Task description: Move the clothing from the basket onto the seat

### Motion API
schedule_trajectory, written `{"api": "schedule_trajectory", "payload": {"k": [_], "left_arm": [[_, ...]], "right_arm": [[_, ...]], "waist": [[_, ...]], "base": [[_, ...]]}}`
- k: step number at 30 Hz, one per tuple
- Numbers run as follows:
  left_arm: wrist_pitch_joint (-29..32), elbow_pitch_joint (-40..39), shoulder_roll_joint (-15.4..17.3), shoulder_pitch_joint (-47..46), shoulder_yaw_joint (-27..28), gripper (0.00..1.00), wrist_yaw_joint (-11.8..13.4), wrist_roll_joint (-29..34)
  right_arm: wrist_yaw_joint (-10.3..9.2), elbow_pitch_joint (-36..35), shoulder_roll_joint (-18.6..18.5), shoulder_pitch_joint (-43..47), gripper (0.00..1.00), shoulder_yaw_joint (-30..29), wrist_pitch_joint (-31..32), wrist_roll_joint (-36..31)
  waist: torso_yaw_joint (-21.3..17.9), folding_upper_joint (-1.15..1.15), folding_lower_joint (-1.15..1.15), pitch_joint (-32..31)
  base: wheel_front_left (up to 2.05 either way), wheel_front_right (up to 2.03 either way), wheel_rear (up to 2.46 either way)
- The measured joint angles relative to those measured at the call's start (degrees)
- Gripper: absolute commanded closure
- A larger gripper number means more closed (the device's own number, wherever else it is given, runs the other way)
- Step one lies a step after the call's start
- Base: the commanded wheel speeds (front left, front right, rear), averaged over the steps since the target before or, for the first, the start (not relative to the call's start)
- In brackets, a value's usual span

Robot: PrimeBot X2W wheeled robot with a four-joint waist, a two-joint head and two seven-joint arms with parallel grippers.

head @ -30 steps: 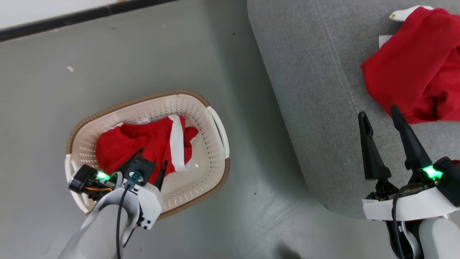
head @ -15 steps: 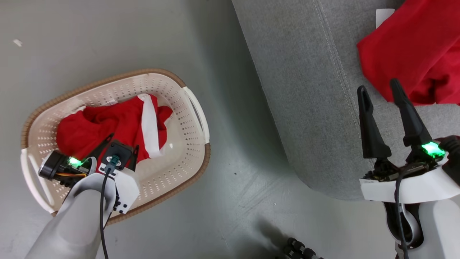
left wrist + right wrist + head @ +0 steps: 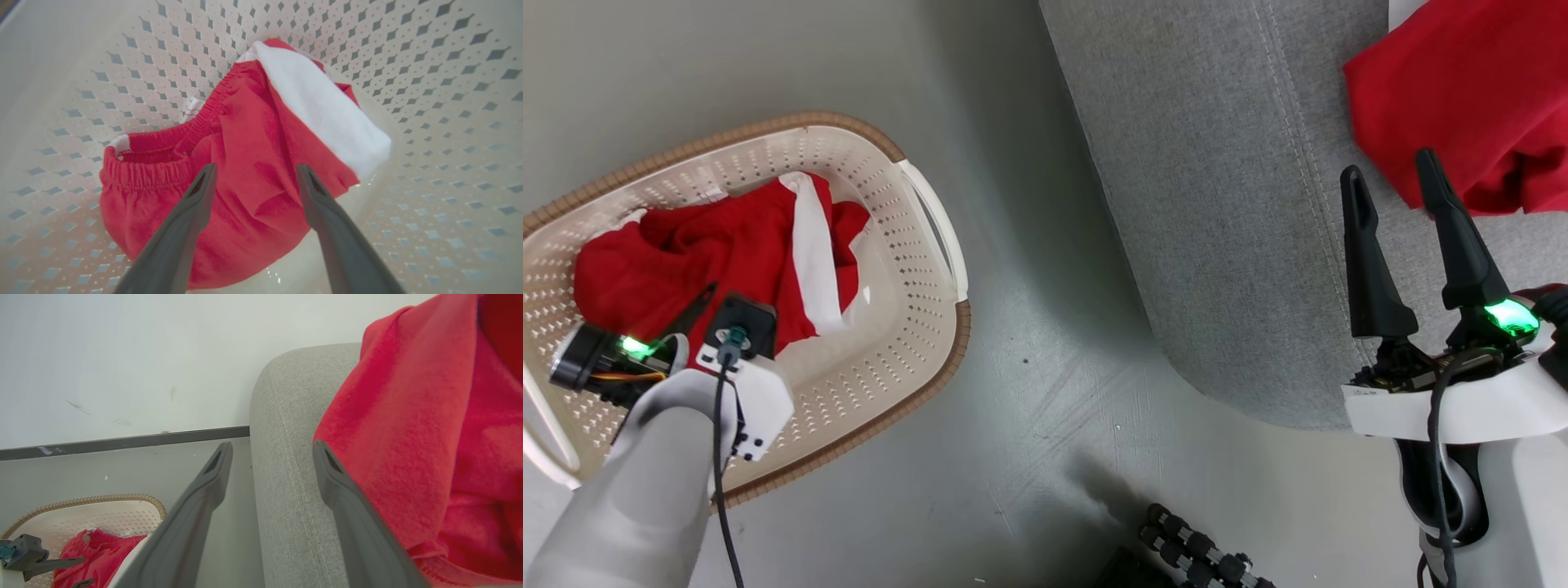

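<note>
I see grey seat (image 3: 1217, 204) at right, red garment (image 3: 1462, 90) lying on it. Basket (image 3: 907, 327) on floor (image 3: 1029, 392) at left, second red garment (image 3: 253, 163) inside. My left claw (image 3: 256, 168) wide, poised over it. My right claw (image 3: 1388, 163) wide, empty, over seat.

This looks like a home living room. A grey fabric sofa seat (image 3: 1217, 204) stands on a smooth grey floor (image 3: 1029, 392), with a laundry basket (image 3: 890, 327) beside the seat and a white wall (image 3: 122, 355) with dark skirting (image 3: 122, 442) behind it.
</note>
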Motion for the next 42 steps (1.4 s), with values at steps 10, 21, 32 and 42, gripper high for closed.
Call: {"api": "schedule_trajectory", "payload": {"k": [10, 21, 32, 42], "left_arm": [[1.5, 3.0, 1.1, -3.7, -0.3, 0.00, 0.5, 0.9], [3.5, 7.4, 0.0, -7.7, -0.9, 0.00, 1.5, 2.4], [3.4, 9.1, -1.9, -10.0, -1.4, 0.21, 0.4, 2.3], [1.1, 10.2, -1.9, -11.2, -1.6, 1.00, -1.2, 2.0]], "right_arm": [[0.00, 0.1, 0.0, -2.4, 0.00, 0.6, 0.0, 0.4], [0.00, 0.1, 0.0, -4.6, 0.00, 0.6, 0.0, 0.8], [0.00, 0.1, 0.0, -4.6, 0.00, 0.4, 0.0, 0.7], [0.00, 0.3, 0.0, -5.0, 0.00, 0.8, 0.0, 0.1]], "waist": [[-0.7, 0.00, 0.00, 3.4], [-0.7, 0.00, 0.00, 6.0], [-0.1, 0.00, 0.00, 6.8], [0.2, 0.00, 0.00, 6.9]], "base": [[0.00, 0.00, 0.00], [0.00, 0.00, 0.00], [0.00, 0.00, 0.00], [0.00, 0.00, 0.00]]}}
